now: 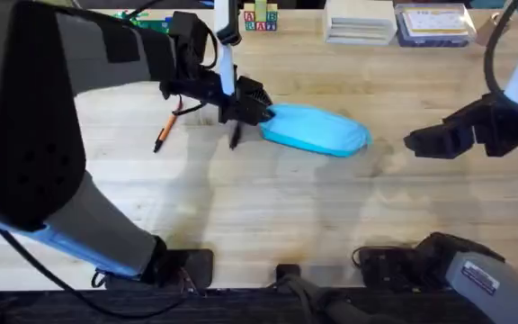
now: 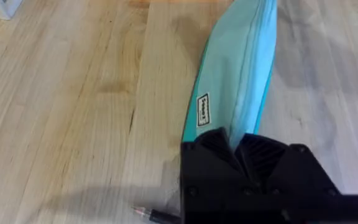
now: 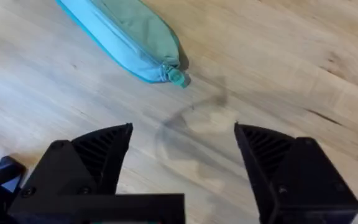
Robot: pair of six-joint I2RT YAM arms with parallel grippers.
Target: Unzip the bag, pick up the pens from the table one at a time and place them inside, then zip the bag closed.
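The light blue bag (image 1: 317, 130) lies on the table (image 1: 268, 207) near its middle. My left gripper (image 1: 257, 112) is shut on the bag's left end; in the left wrist view its black fingers (image 2: 244, 158) pinch the fabric of the bag (image 2: 235, 87). An orange pen (image 1: 165, 129) lies left of the bag, and a black pen (image 1: 235, 135) lies just below the left gripper; its tip (image 2: 151, 215) shows beside the fingers. My right gripper (image 1: 414, 141) hovers open to the right of the bag, whose zipper end (image 3: 176, 77) lies ahead of it.
Boxes (image 1: 360, 22) and a clear container (image 1: 434, 24) stand along the table's back edge, with letter blocks (image 1: 260, 20) to their left. The left arm (image 1: 52, 135) looms large over the left side. Bare wood lies in front of the bag.
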